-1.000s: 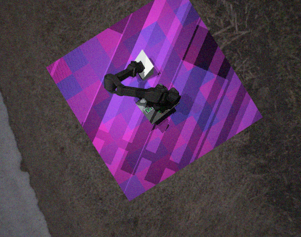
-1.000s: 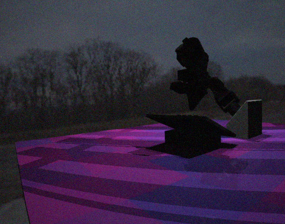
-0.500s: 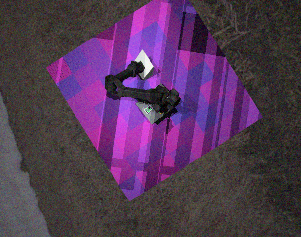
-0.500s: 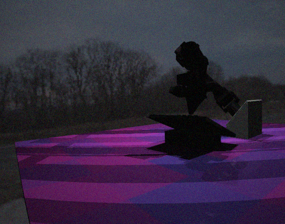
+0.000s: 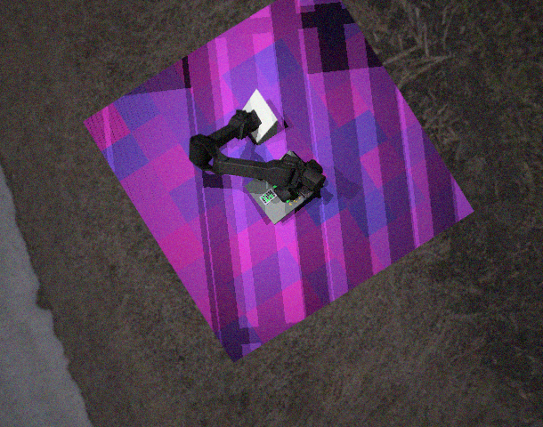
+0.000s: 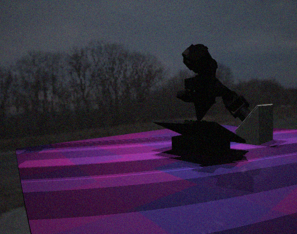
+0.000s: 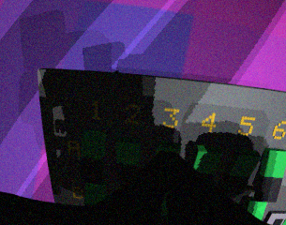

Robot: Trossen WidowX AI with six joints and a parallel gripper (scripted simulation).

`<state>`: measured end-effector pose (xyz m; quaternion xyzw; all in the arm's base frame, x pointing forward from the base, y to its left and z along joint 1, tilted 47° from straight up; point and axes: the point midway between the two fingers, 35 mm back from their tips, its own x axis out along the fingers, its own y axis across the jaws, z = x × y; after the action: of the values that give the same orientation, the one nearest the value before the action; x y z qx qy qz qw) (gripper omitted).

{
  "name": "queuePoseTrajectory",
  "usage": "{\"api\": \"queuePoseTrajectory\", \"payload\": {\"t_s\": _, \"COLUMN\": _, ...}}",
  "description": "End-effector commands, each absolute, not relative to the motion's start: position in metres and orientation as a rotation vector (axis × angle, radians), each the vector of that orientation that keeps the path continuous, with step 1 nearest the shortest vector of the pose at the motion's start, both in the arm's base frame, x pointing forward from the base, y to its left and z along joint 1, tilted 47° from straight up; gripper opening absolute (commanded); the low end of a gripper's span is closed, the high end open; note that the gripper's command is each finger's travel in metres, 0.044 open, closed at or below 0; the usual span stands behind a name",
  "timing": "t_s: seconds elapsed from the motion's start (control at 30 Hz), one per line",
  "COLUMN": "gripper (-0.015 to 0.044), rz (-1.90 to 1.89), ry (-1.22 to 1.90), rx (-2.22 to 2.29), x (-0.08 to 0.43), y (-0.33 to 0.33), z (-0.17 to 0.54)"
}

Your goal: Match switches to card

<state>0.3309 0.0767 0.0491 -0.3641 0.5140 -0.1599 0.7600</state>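
Note:
The tilted panel (image 5: 275, 214) (image 6: 206, 133) (image 7: 236, 99) carries rows of rocker switches under yellow numbers 1 to 6. In the wrist view, the row A switch in column 6 (image 7: 276, 164) shows a bright green far half and a dark grey near half. Green also shows on the shadowed switches of columns 1 (image 7: 94, 143) and 2 (image 7: 127, 153). The card (image 5: 267, 197) lies right of the grid; only its corner shows in the wrist view. My gripper (image 6: 199, 119) (image 7: 167, 159) is shut and empty, its tip at or just above the panel near row A, column 3. Contact and the lower rows are hidden.
A pale wedge-shaped block (image 5: 263, 116) (image 6: 265, 124) stands beside the panel, with the arm's base end (image 5: 249, 120) against its sloping face. The patterned pink and purple table top (image 5: 363, 229) (image 6: 93, 201) lies around both. Shadows darken much of the panel.

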Motion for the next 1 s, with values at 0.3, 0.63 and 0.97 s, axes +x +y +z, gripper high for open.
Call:
{"api": "queuePoseTrajectory", "payload": {"t_s": 0.3, "gripper": 0.0, "rz": -0.349, "ry": 1.12, "rx": -0.801, "x": 0.3306, "y": 0.0757, "z": 0.0482}}
{"api": "queuePoseTrajectory", "payload": {"t_s": 0.63, "gripper": 0.0, "rz": -0.349, "ry": 1.12, "rx": -0.801, "x": 0.3312, "y": 0.0749, "z": 0.0474}}
{"api": "queuePoseTrajectory", "payload": {"t_s": 0.97, "gripper": 0.0, "rz": -0.349, "ry": 1.12, "rx": -0.801, "x": 0.3318, "y": 0.0741, "z": 0.0465}}
